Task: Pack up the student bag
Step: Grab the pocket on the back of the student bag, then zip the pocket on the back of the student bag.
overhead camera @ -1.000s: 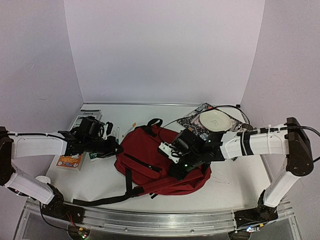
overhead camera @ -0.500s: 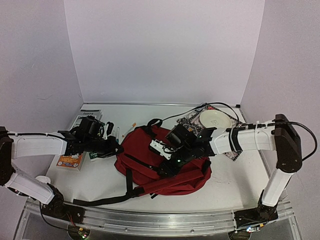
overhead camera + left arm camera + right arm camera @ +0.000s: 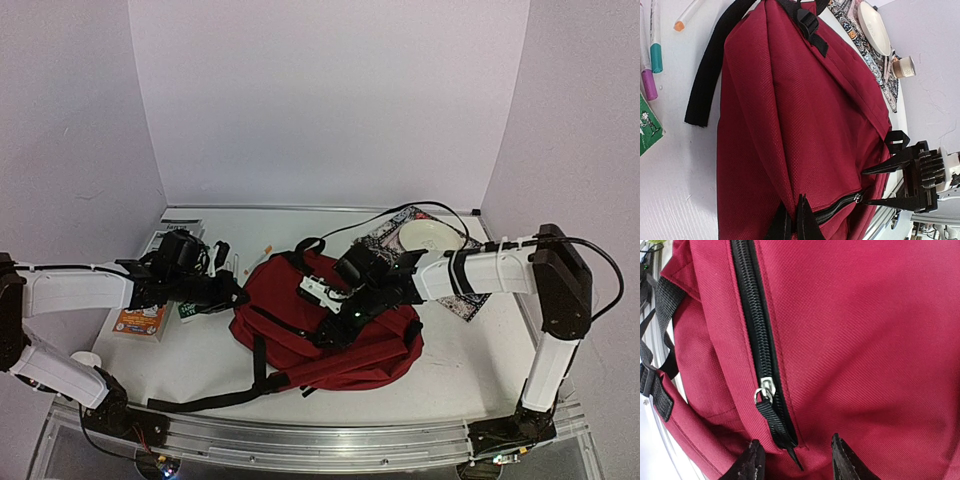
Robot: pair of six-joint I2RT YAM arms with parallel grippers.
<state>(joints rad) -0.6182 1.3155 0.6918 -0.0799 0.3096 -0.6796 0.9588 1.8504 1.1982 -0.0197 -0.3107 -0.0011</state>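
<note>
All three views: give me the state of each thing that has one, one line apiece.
student bag: lying flat, zipped up
zipper: closed, slider at its end
left gripper: shut, pinching the bag's fabric
right gripper: open above the zipper pull, holding nothing
white bowl: upright, looks empty

Your student bag (image 3: 290, 320) is a plain dark red all over, with black straps (image 3: 705, 85) and a black zipper (image 3: 756, 330) whose slider (image 3: 766, 388) is silver. At the far right corner of the white table (image 3: 470, 370) you have a black-and-white patterned cloth (image 3: 383, 238) with small orange touches, and on it a cream plate (image 3: 428, 236). Toward the far left edge lie a teal-capped marker (image 3: 656, 59), a purple-capped marker (image 3: 648, 82), an orange-capped marker (image 3: 687, 15), a green book (image 3: 647, 127) and an orange box (image 3: 140, 322).
</note>
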